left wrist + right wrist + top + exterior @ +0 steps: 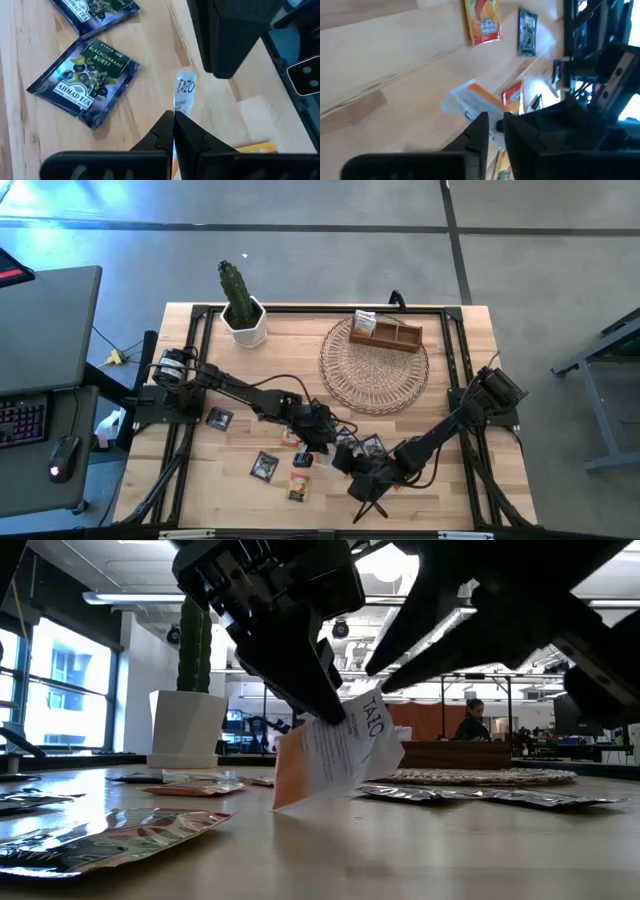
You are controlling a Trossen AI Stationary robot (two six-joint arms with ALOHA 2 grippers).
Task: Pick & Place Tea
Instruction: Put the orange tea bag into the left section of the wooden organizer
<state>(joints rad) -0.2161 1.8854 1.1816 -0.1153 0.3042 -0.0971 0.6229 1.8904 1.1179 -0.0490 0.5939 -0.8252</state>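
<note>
held sachet: orange-and-white tea sachet (335, 755) — we see it tilted, lower corner at the table (450, 480), "TAZO" print readable in the low view
left gripper: left gripper (325, 705) pinched shut on that sachet's upper edge; in its wrist view the two fingers meet with the white strip (184, 95) between them
right gripper: right gripper (495, 127) just beside the left one at the front-centre of the table, over the same sachet; fingers a narrow gap apart — we cannot tell if they grip anything
near sachets: yellow-orange sachet (110, 835) flat at the very front in the low view; blackcurrant sachet (85, 82) flat on the wood beside the left gripper, a second dark one (95, 10) past it
loose sachets: we count several flat on the front half — dark one (264, 466), yellow-orange one (299, 486), another dark one (219, 418) nearer the left arm's base
mid table: round wicker mat (372, 375), well apart from both grippers
far: wooden compartment box (388, 332) on the mat's far edge, one sachet (363, 322) standing in its left end; cactus in a white pot (240, 305) at the far-left
room: a person (470, 720) behind the table, far off
</note>
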